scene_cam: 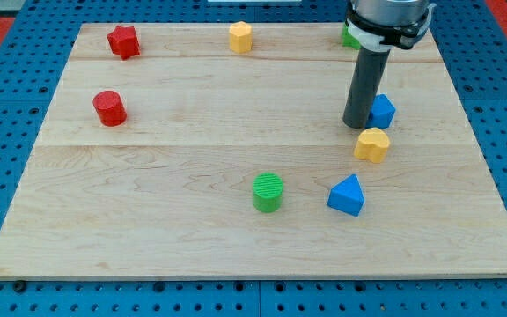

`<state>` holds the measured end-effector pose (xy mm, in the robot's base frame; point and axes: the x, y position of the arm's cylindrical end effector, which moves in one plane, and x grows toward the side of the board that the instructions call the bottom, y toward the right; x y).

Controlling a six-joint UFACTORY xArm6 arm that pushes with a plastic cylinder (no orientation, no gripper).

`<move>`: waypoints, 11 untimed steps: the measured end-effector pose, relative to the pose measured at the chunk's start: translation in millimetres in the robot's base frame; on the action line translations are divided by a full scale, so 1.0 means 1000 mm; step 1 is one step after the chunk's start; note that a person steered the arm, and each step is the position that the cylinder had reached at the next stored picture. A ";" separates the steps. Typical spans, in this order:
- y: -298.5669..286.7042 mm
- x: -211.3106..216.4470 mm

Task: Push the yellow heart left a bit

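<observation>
My tip: my tip (357,124) rests on the tabletop (192,238) just above the yellow heart (371,144) and slightly to its left, close to touching it or just apart; I cannot tell which.
Pincer: there is none on this arm, only the dark rod, so nothing opens or clamps.
Yellow heart: it sits in the right half of the tabletop, a little below the middle, upright on its flat face.
Why the tip stands so: from here it is on the wrong side for a push to the view's left; I judge it must go round to the heart's right side first, and the push has not yet begun.
Blue block by the rod: a blue block (382,111) lies just right of the rod and above the heart, partly hidden, shape unclear; it narrows the way round on that side.
Blue triangle: the blue triangle (347,195) lies below and left of the heart, near but apart.
Green cylinder: the green cylinder (268,192) lies further left and lower, off a straight leftward line.
Room to the left: bare wood runs left of the heart at its own height; a short shove should meet nothing.
Right edge: wood remains between the heart and the tabletop's right edge, enough for the tip, I judge.
Far blocks: the red cylinder (109,107), red star (123,41), yellow hexagon (240,37) and a green block (350,36) behind the arm are well apart.
</observation>
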<state>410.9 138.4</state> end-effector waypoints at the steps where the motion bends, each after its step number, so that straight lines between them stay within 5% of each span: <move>1: 0.022 0.001; 5: 0.067 0.092; 9: -0.010 0.049; 11: 0.055 0.100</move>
